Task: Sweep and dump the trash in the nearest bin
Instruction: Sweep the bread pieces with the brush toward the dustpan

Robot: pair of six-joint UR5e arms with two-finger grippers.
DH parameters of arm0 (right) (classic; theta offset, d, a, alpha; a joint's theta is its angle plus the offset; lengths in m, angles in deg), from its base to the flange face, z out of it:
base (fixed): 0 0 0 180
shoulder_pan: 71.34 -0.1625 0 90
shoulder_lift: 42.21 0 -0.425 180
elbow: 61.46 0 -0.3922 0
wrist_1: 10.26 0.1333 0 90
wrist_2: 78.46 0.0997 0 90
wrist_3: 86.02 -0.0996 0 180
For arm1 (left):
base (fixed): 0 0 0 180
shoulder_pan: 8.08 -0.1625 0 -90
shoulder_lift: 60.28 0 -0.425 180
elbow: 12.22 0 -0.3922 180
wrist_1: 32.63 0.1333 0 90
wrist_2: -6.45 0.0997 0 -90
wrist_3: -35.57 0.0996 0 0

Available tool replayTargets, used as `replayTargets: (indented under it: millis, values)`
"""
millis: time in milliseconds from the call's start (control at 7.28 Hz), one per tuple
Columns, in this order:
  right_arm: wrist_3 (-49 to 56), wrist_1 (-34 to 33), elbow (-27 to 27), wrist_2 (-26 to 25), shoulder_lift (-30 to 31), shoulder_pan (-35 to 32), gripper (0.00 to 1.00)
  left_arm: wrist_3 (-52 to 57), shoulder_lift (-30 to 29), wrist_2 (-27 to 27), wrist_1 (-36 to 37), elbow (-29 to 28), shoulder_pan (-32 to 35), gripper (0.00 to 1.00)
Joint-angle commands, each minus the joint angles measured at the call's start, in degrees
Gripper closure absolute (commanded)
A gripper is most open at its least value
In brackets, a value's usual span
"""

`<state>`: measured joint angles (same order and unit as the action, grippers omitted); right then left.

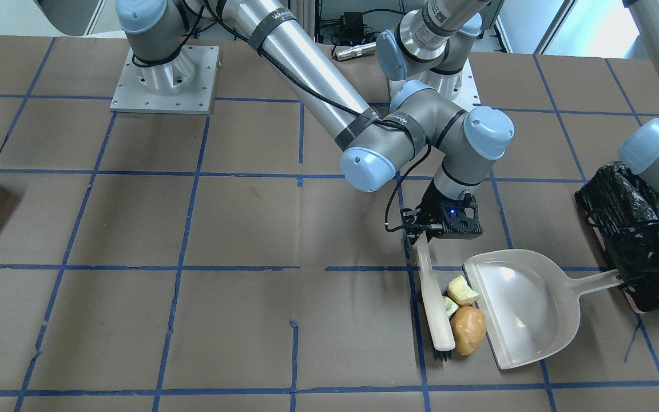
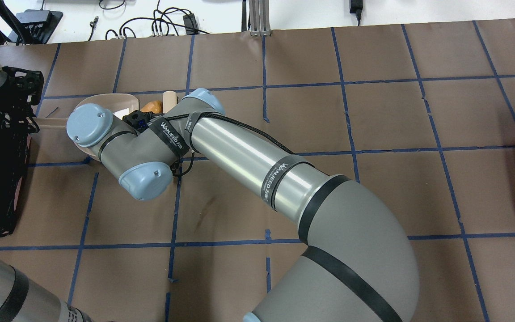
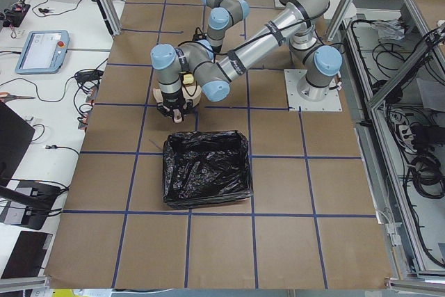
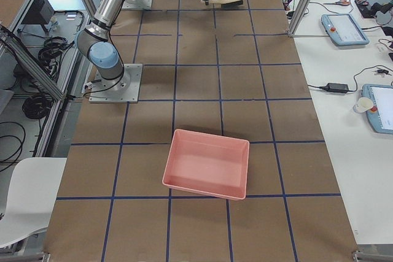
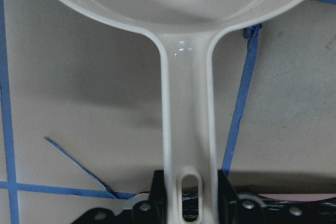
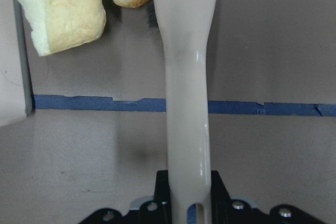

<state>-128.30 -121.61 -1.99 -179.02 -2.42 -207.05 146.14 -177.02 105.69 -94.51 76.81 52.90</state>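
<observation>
Between brush [image 1: 437, 309] and dustpan [image 1: 527, 309], trash [image 1: 468, 330] shows from front, mostly hidden overhead

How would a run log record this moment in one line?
step: sweep | right fingers: shut on brush | left fingers: shut on dustpan | trash: three pieces at dustpan lip | bin: by dustpan handle

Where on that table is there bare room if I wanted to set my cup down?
The broad middle of the table, between the pink tray and the brush, is bare. It's crowded past the brush: trash, dustpan and bin sit close together.
</observation>
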Motion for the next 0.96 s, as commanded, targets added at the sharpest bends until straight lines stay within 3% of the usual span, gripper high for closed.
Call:
replayTargets:
  millis: [0,825]
  values:
    - [-0.35,0.08,-2.59,0.54,-0.94,-0.52,0.96,-0.35,0.02,-0.01,0.0,0.09,0.02,1.0]
    - [-0.88,-0.09,-7.08,0.89,-4.11,-2.36,0.95,-1.75,0.11,-0.19,0.35,0.88,0.19,1.0]
